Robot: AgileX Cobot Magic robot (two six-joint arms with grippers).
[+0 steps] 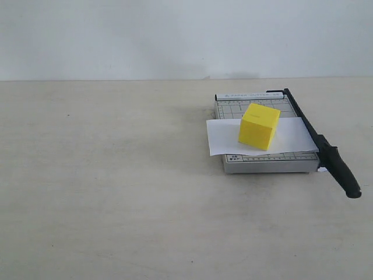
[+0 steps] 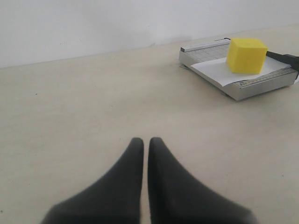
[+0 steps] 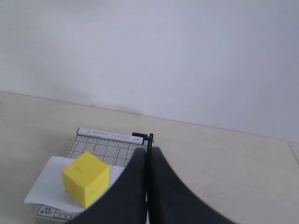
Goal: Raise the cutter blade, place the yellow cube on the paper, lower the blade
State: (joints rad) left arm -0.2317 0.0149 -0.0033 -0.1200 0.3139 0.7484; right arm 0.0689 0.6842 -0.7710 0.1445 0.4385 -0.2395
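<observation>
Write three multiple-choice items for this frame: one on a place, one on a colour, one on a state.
1. The yellow cube rests: A) on the paper; B) in mid-air; C) out of sight.
2. The cutter blade has a handle that is: A) red; B) black; C) white.
3. The left end effector is: A) open; B) shut on the cube; C) shut and empty.
Answers: 1 A, the white sheet shows around its base; 2 B, the handle is plainly black in the exterior view; 3 C, its fingers meet with nothing between them.
</observation>
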